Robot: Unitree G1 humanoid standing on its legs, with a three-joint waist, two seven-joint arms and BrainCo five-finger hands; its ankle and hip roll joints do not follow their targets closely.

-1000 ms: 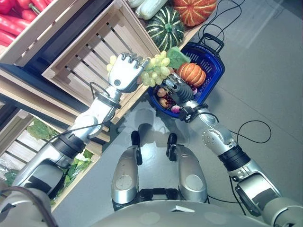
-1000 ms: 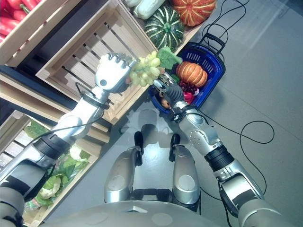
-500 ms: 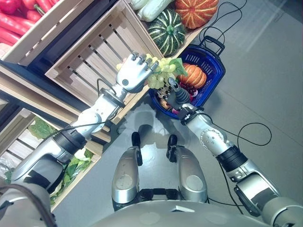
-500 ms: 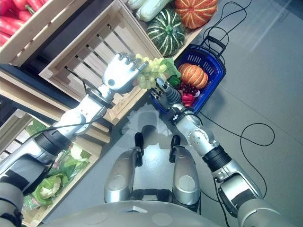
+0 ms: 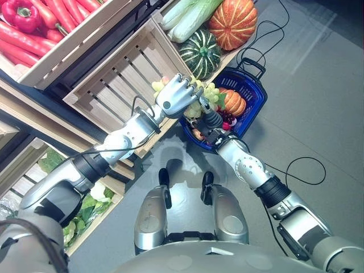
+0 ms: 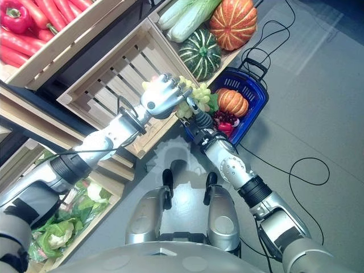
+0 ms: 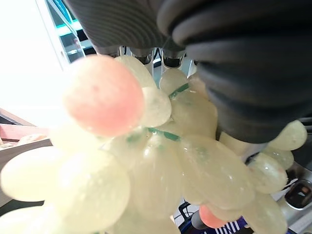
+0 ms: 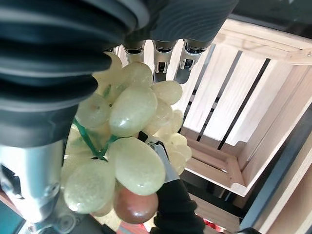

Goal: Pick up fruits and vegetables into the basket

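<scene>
The left hand [image 5: 177,95] is gripping a bunch of green grapes [image 5: 200,100] with fingers curled round it, just above the blue basket [image 5: 255,101] on the floor. The right hand [image 5: 211,119] is touching the bunch from below, and its fingers are spread open. A small pumpkin [image 5: 234,103] is lying in the basket.

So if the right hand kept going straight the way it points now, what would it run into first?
The bunch of green grapes, most likely. The right hand points up from the blue basket at the bunch, which the left hand grips; the right wrist view shows grapes right against it. Contact may already exist, since depth is unclear.
</scene>
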